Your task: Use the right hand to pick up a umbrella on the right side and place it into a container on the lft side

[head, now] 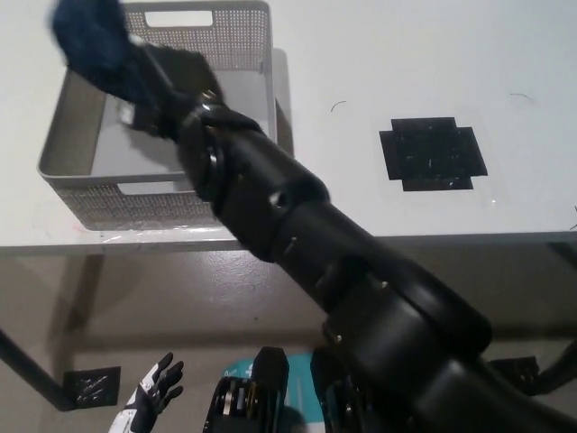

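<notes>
A white desk [433,72] fills the upper part of the head view, with a grey floor below its front edge. A grey perforated basket [243,36] stands on the desk's left part, and a black cross-shaped mark [433,153] lies well apart on the right. The black right hand [167,90] is stretched over the basket, closed around a dark blue umbrella [90,41], folded and bundled, which is held above the basket's far left corner and not yet set down. The umbrella is judged light, with soft, crumpling fabric over a stiff core; a hold around the middle of the bundle is judged firmest, since loose cloth may slip. The white left hand [155,401] is seen low at the bottom left, below desk level, fingers spread, holding nothing.
</notes>
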### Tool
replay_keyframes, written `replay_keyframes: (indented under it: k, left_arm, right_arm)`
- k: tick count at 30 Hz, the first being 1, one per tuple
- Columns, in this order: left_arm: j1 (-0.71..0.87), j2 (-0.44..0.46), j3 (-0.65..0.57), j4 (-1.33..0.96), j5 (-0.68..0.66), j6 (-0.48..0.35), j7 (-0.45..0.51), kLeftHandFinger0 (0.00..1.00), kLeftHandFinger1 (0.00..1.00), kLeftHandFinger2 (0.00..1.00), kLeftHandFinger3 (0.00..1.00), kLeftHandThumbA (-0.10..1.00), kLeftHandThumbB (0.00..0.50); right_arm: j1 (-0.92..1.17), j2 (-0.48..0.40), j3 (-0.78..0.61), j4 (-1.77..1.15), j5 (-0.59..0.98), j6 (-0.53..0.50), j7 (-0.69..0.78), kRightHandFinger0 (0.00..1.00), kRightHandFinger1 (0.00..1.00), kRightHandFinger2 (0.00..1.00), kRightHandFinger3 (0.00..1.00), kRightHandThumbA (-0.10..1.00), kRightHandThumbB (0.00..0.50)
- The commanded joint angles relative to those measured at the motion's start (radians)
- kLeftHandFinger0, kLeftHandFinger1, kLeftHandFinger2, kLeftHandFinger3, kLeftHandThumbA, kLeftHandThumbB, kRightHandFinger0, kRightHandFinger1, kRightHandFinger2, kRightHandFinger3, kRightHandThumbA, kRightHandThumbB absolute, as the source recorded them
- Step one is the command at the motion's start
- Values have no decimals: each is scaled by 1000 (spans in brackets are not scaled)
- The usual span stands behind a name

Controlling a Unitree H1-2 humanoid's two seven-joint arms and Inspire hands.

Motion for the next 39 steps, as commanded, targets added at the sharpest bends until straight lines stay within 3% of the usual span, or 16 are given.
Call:
replay_keyframes:
  k: [1,5,10,15,17,20,22,25,26,28,32,33,37,39]
  left_arm:
    - [9,20,-8,-38,16,-27,-16,1000,1000,1000,1000,1000,30]
    - [1,20,-12,-40,23,-22,-18,1000,1000,1000,1000,1000,22]
    - [-2,18,-16,-39,21,-20,-19,1000,1000,1000,1000,1000,17]
    - [-15,14,-14,-39,30,-21,-13,1000,1000,1000,1000,1000,11]
    - [-21,16,-15,-42,28,-16,-17,1000,1000,1000,1000,1000,26]
    - [-23,26,-15,-50,28,5,-23,1000,1000,1000,1000,1000,37]
    - [-19,36,-8,-50,29,3,-23,1000,1000,1000,1000,1000,19]
    - [-21,45,-3,-39,16,-11,-30,1000,1000,1000,1000,1000,2]
    - [-22,47,-3,-37,10,-11,-33,1000,1000,1000,1000,1000,0]
    - [-22,50,-3,-35,-6,-5,-40,1000,1000,1000,1000,1000,16]
    - [-13,50,2,-23,8,-14,-32,1000,1000,1000,1000,1000,13]
    - [-10,50,3,-19,11,-17,-31,1000,1000,1000,1000,1000,12]
    - [2,48,4,-14,1,-13,-31,1000,1000,1000,1000,1000,11]
    - [-7,46,11,1,3,-21,-25,1000,1000,1000,1000,1000,21]
  right_arm:
    - [-44,-48,19,-18,-22,40,12,1000,1000,1000,1000,586,383]
    - [-36,-67,33,-17,-24,63,29,1000,1000,1000,1000,696,369]
    - [-35,-82,54,-25,-30,72,51,1000,1000,1000,1000,860,396]
    - [-55,-115,12,-101,12,21,65,1000,1000,1000,1000,904,369]
    - [-48,-143,-23,-180,36,-9,63,1000,1000,1000,1000,978,380]
    - [24,-207,-124,-446,118,-50,104,1000,1000,1000,1000,1000,381]
    - [111,-239,-192,-683,194,-47,164,1000,1000,1000,1000,1000,366]
    - [275,-281,-267,-1104,281,39,225,1000,1000,1000,1000,1000,342]
    - [326,-294,-287,-1215,309,46,233,1000,1000,1000,1000,1000,356]
    - [442,-310,-326,-1439,356,79,237,1000,1000,1000,1000,1000,347]
    - [659,-346,-361,-1754,398,131,239,1000,1000,1000,1000,1000,330]
    - [733,-348,-374,-1827,419,133,228,1000,1000,1000,1000,1000,350]
    - [934,-382,-392,-1972,505,83,213,1000,1000,1000,1000,1000,312]
    - [1066,-409,-399,-2031,557,2,189,1000,1000,1000,1000,1000,288]
